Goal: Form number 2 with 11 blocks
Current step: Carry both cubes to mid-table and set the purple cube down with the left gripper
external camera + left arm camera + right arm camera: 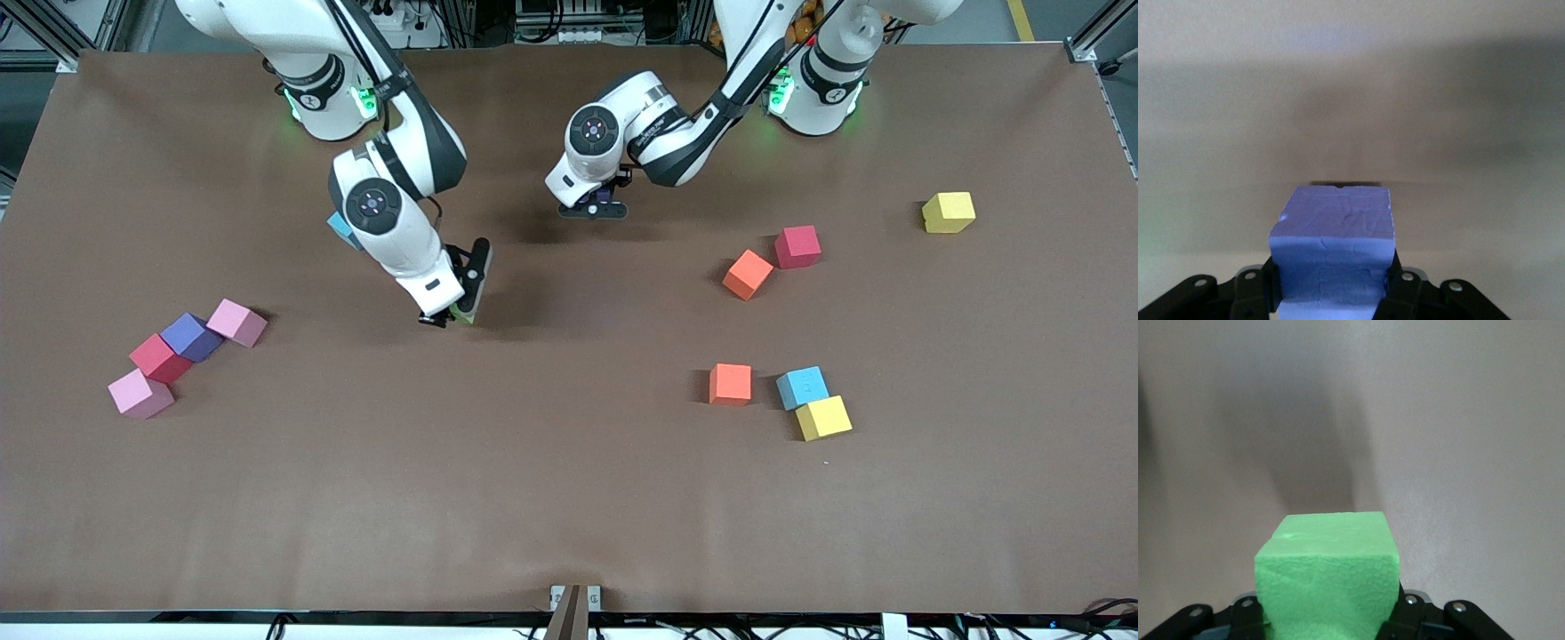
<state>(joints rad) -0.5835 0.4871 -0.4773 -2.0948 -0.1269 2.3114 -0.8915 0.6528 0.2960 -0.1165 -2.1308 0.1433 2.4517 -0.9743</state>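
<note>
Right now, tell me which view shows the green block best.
The right wrist view: the green block fills the foreground, clamped between the right gripper's jaws. The front view shows only a green sliver under that gripper above the table. The left wrist view shows none of it, only a purple block.

Probably a robotics lab, aluminium framing (53,36), cable bundles (569,22) (along the edge), brown-covered table (533,498)

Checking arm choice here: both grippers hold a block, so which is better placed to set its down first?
Probably left: the right gripper holds its green block over the table's middle; the left gripper carries its purple block lower, nearer the tabletop.
</note>
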